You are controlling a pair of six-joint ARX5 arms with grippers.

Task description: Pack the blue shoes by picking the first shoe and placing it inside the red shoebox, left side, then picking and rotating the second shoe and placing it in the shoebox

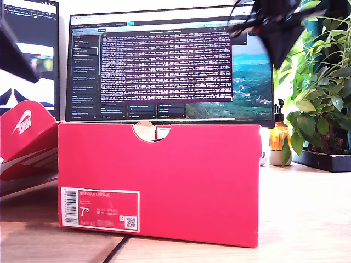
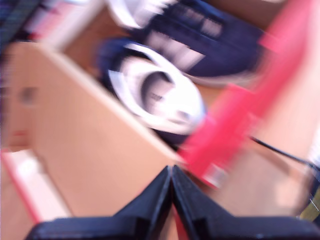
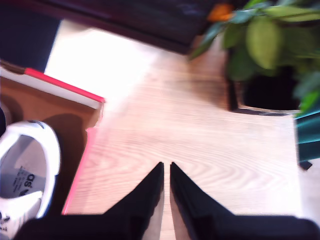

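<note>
Exterior view first: the red shoebox (image 1: pixel 159 183) stood square to the camera, its size label at about seven o'clock on the front face and the half-round notch at twelve; its lid (image 1: pixel 24 142) leaned open at nine o'clock of the box; no shoe showed from here, the wall hid the inside. A blurred dark arm (image 1: pixel 271 24) hung at about one o'clock above the box, another dark shape (image 1: pixel 16 52) at ten o'clock; I could not tell from this view which was which.

First wrist view, badly blurred: my first gripper (image 2: pixel 171 175) had its fingers pressed together, nothing between them; beyond, at twelve o'clock from the tips, both blue shoes (image 2: pixel 165 75) lay inside the box, one showing its white-lined opening, the other its striped side behind it.

Second wrist view: my second gripper (image 3: pixel 166 172) was all but closed, a thin gap only, empty, over bare wooden table (image 3: pixel 200 140); the box corner and one shoe's white collar (image 3: pixel 25 165) sat at nine o'clock from the tips.

By my reckoning the packing looked done; should a shoe have needed nudging, suede uppers would have given softly and gripped well, the sole stiff, the weight light; I'd have pinched the heel collar or the sidewall, never the loose tongue.
</note>
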